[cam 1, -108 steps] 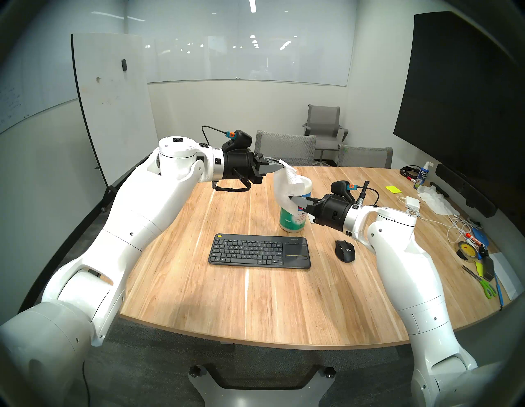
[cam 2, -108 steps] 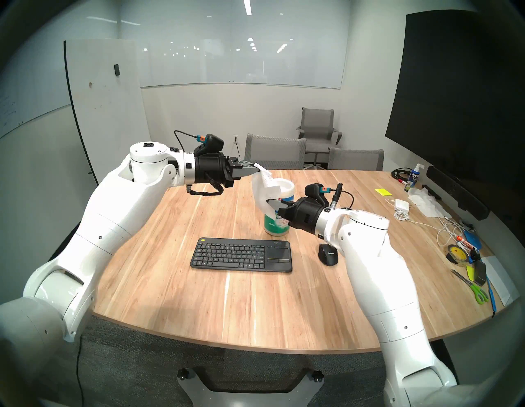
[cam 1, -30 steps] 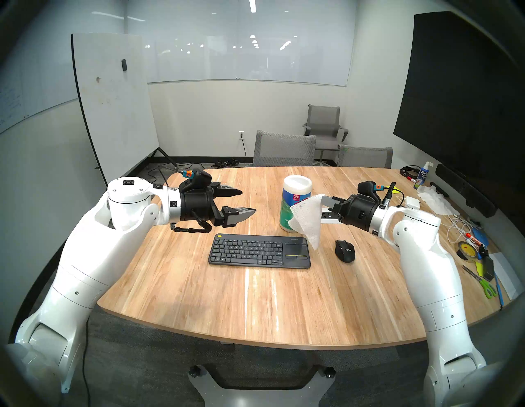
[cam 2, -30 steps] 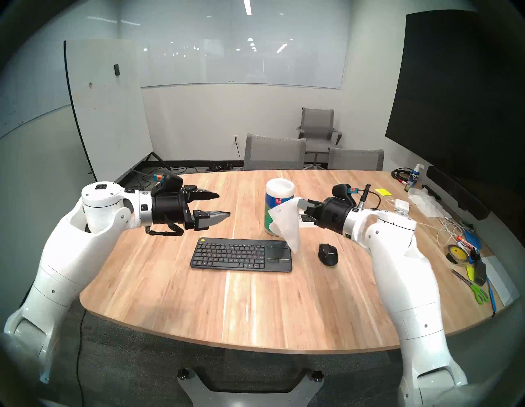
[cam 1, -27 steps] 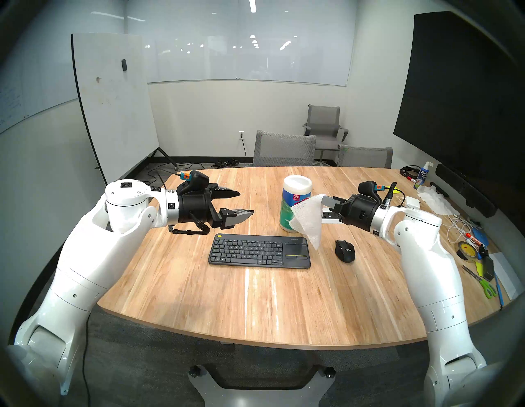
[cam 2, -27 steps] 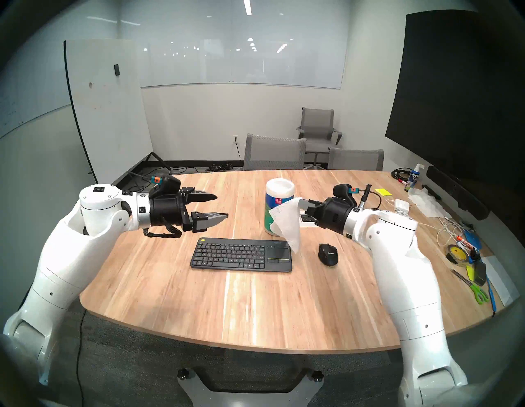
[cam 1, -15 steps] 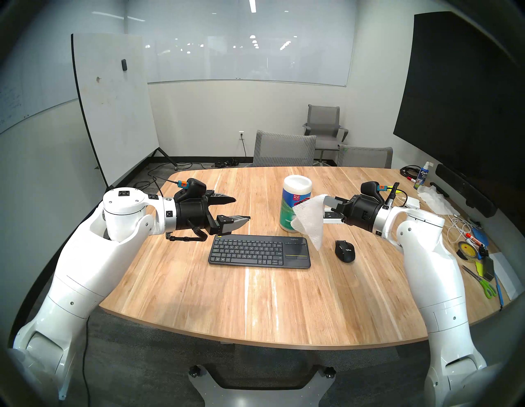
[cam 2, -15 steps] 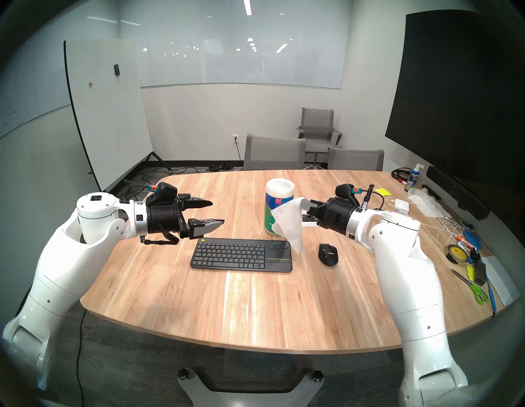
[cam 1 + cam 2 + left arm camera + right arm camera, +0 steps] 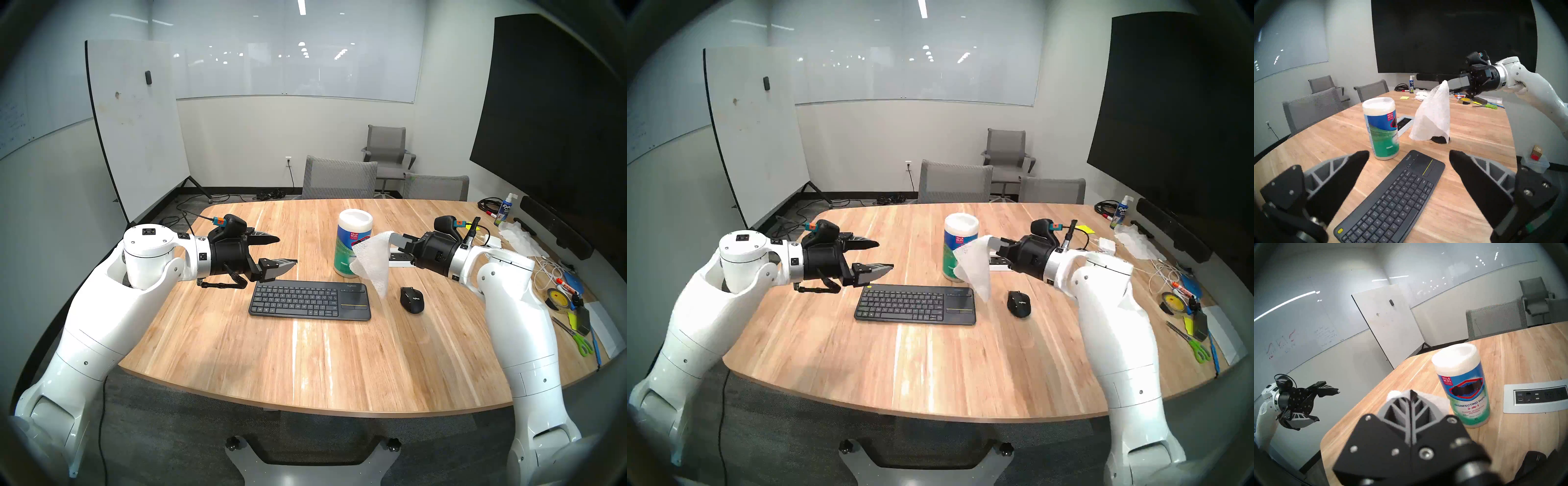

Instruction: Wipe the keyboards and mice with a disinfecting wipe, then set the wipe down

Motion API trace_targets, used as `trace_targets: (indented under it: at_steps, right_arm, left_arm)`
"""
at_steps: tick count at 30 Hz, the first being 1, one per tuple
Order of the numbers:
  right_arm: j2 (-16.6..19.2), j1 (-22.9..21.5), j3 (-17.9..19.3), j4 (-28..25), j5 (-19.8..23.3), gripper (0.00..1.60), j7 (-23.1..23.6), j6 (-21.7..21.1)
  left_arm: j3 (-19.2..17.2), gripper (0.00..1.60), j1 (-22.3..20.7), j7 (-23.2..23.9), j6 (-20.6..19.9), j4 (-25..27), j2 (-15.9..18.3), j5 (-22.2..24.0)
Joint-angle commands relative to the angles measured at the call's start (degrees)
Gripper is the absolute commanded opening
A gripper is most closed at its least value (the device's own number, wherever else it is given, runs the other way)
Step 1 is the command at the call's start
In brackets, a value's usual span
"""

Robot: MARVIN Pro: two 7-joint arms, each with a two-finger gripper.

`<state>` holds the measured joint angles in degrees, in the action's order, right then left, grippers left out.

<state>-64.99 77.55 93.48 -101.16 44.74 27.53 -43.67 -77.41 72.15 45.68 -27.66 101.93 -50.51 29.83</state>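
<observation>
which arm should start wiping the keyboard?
Right. The right tool is shut on the wipe, which hangs just past the touchpad end of the keyboard. The left tool is open and empty by the other end, probably better for steadying.

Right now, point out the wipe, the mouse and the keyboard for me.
wipe (image 9: 371, 263): left head view, middle of the hanging sheet.
mouse (image 9: 412, 298): left head view, top of its shell.
keyboard (image 9: 298, 300): left head view, middle of the keys.
</observation>
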Motion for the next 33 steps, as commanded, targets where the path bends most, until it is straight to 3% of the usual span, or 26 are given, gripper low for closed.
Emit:
trace_targets:
  at_steps: [1, 8, 14, 33]
  right_arm:
    - [1.43, -0.02, 0.63, -2.41, -0.08, 0.0, 0.43, -0.81]
    - [3.89, 0.53, -0.42, -2.87, -3.16, 0.0, 0.54, 0.13]
    - [3.8, 0.02, 0.14, -2.27, -4.32, 0.0, 0.2, -0.06]
    - [2.27, -7.84, -5.29, 3.1, -12.71, 0.0, -9.17, -2.44]
  left_arm:
    - [-0.29, 1.6, -0.58, 0.33, 0.15, 1.1, -0.22, 0.44]
    - [-0.31, 1.6, -0.58, 0.37, 0.15, 1.09, -0.23, 0.43]
    - [-0.33, 1.6, -0.58, 0.4, 0.14, 1.09, -0.25, 0.41]
    - [-0.35, 1.6, -0.6, 0.49, 0.15, 1.03, -0.3, 0.34]
